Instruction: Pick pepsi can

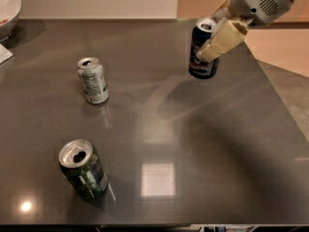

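The pepsi can (199,57), dark navy with a silver top, hangs upright and slightly tilted above the far right part of the dark table (203,144). My gripper (215,35) comes in from the upper right and is shut on the can's upper half. One tan finger (223,40) lies across the can's right side. The can's base is off the tabletop.
A white-and-green can (92,80) stands at the left middle. A dark green can (83,169) stands at the front left. A white bowl (7,8) sits at the far left corner. The table's right edge runs close under the arm.
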Controlling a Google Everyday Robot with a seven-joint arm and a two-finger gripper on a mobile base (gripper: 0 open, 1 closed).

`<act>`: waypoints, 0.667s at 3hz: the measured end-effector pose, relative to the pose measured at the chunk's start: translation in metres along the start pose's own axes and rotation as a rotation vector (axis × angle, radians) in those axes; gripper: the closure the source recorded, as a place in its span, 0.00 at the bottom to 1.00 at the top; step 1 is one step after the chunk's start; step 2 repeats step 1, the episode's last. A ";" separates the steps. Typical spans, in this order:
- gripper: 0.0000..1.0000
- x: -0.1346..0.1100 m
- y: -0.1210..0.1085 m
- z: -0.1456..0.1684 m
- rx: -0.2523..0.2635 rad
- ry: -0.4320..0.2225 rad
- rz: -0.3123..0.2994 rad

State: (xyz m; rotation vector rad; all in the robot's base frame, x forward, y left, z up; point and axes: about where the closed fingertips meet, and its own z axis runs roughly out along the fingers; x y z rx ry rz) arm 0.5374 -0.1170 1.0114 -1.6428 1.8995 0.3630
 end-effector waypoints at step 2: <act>1.00 -0.001 0.000 -0.001 0.001 -0.001 -0.002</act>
